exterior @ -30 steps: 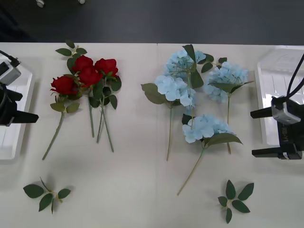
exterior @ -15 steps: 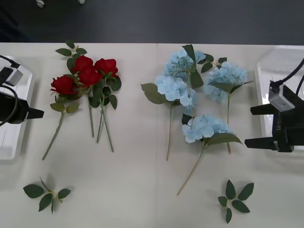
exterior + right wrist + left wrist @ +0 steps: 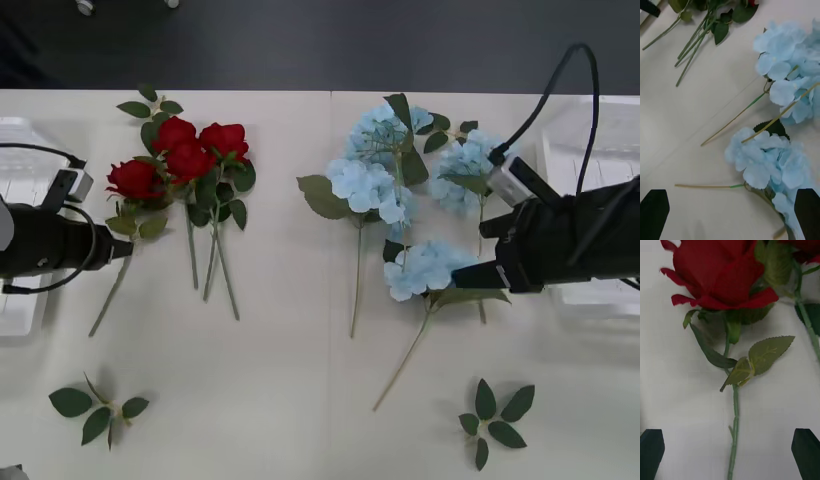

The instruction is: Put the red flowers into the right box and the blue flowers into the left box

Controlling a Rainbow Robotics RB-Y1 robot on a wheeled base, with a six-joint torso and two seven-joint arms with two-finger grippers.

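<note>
The red flowers (image 3: 185,155) lie in a bunch at the table's left, stems toward me. My left gripper (image 3: 126,250) is open beside the leftmost rose (image 3: 133,178). In the left wrist view its stem (image 3: 735,416) runs between the black fingertips (image 3: 651,453), with the bloom (image 3: 715,273) beyond. The blue flowers (image 3: 378,185) spread over the right half. My right gripper (image 3: 480,252) is open above the nearest blue cluster (image 3: 425,268), which lies by its right fingertip in the right wrist view. The left box (image 3: 20,300) and the right box (image 3: 590,130) sit at the table's two ends.
Loose leaf sprigs lie at the near left (image 3: 95,408), the near right (image 3: 495,420) and behind the roses (image 3: 150,105). Bare table lies between the two flower groups and along the front edge. The floor beyond the far edge is dark.
Both arms have swung inward from over the boxes. The left gripper has reached the leftmost rose's stem and the right is still high above the nearest blue cluster. No flower has moved.
</note>
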